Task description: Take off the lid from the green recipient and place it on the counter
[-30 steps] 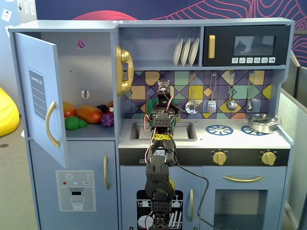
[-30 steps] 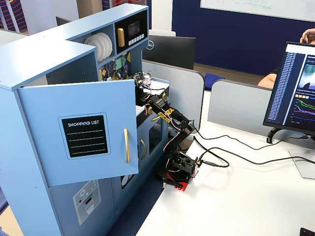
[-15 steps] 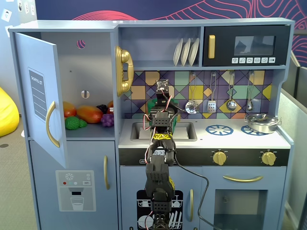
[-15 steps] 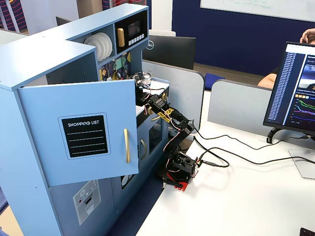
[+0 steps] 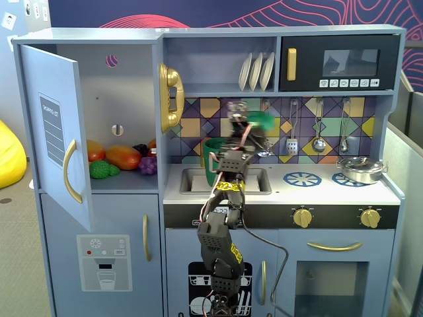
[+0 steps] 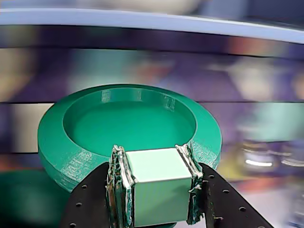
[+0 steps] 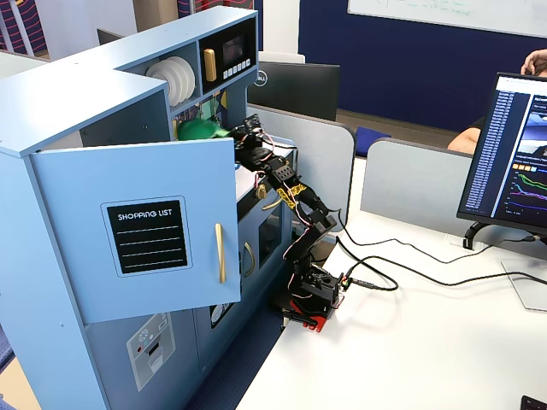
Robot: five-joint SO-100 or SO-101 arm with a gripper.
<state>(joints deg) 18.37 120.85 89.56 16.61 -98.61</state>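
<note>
One round green lid [image 6: 128, 126], its pale square handle clenched in the jaws at six o'clock, above one green recipient [image 5: 213, 158].

Silver pan [image 5: 360, 170] on right burner ring; white plates [image 5: 256, 70] racked on shelf; toy fruit [image 5: 119, 158] inside open cupboard.

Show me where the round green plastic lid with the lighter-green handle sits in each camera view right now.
A fixed view: the round green plastic lid is blurred, raised above the white counter, right of the dark-green pot.
Wrist view: the lid fills the centre, its handle clamped in the gripper.
A fixed view: the lid is under the plate shelf.
Shared landmark: the gripper.
</note>
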